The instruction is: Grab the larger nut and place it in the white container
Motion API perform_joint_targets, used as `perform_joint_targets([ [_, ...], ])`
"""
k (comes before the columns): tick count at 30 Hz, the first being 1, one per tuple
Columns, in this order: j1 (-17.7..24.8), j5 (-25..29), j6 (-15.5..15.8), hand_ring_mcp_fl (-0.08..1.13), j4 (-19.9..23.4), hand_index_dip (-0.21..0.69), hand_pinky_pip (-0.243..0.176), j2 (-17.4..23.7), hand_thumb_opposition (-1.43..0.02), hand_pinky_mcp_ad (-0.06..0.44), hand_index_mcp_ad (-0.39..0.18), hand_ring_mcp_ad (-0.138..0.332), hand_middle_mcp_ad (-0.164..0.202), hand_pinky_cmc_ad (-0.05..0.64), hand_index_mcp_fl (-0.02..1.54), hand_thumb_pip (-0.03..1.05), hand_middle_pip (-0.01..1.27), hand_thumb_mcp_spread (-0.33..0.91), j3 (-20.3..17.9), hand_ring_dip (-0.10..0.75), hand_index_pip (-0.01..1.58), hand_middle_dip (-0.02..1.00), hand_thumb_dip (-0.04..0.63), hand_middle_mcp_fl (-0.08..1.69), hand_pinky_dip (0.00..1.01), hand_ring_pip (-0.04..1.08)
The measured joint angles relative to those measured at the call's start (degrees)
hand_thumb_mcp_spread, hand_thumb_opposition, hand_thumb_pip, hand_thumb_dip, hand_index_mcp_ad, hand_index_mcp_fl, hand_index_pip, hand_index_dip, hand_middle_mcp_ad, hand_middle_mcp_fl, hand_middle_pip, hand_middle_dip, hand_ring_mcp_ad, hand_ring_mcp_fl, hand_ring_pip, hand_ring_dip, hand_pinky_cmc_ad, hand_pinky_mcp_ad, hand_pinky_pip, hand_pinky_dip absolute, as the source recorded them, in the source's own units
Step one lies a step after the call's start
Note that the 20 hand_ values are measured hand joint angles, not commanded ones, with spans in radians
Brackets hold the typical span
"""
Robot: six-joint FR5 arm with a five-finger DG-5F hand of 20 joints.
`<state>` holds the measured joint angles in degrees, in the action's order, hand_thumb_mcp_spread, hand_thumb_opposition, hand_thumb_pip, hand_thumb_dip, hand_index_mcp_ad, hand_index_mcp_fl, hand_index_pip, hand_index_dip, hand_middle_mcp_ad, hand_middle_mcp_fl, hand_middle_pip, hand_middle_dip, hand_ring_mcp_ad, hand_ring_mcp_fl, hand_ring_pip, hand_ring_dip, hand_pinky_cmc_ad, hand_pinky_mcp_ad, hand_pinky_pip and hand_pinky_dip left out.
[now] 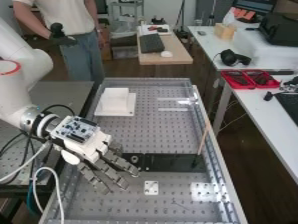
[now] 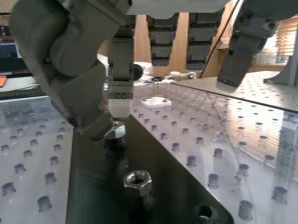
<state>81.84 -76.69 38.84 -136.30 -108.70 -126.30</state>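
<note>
The hand [image 1: 85,143] is over the left end of the black bar [image 1: 174,163] in the high view, its fingers slanting down toward the bench. In the wrist view the hand [image 2: 81,95] has its thumb tip and a light fingertip against the larger nut [image 2: 119,130], pinching it right at its black post. Part of that nut is covered by the thumb. Nearer the wrist camera, the smaller nut [image 2: 138,181] stands untouched on its own post. The white container [image 1: 116,103] sits farther up the bench, apart from the hand.
Just beyond the fingers, the bearing [image 1: 134,158] stands on the bar. A small white plate [image 1: 151,188] lies on the perforated bench below the bar. A thin wooden stick [image 1: 203,141] leans near the bench's right rim. Cables hang beside the arm.
</note>
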Motion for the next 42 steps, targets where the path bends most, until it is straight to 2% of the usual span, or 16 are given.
perform_joint_targets([
  [23, -0.17, -0.25, 0.45, 0.01, -1.01, 0.204, -0.075, -1.02, -0.87, 0.311, -0.154, 0.161, 0.063, 0.346, 0.02, 0.79, 0.12, 0.34, 0.53, 0.106, 1.56, 0.18, 0.22, 0.01, 0.75, 0.23],
  [33, -0.34, -0.51, 0.59, 0.01, 0.41, 0.183, -0.075, -0.83, -0.87, 0.311, -0.154, 0.164, 0.063, 0.346, 0.02, 0.79, 0.13, 0.34, 0.14, 0.105, 1.56, 0.18, 0.216, 0.01, 0.75, 0.23],
  [39, -0.36, -0.45, 0.63, 0.01, 0.76, 0.164, -0.073, -0.97, -0.87, 0.314, -0.154, 0.159, 0.063, 0.347, 0.1, 0.79, 0.12, 0.34, 0.16, 0.103, 1.56, 0.18, 0.222, 0.01, 0.75, 0.23],
  [42, -0.3, -0.43, 0.69, 0.01, 0.55, 0.164, -0.075, -1.13, -0.85, 0.297, -0.154, 0.159, 0.063, 0.351, 0.1, 0.79, 0.13, 0.34, 0.26, 0.103, 1.56, 0.18, 0.222, 0.01, 0.75, 0.25],
])
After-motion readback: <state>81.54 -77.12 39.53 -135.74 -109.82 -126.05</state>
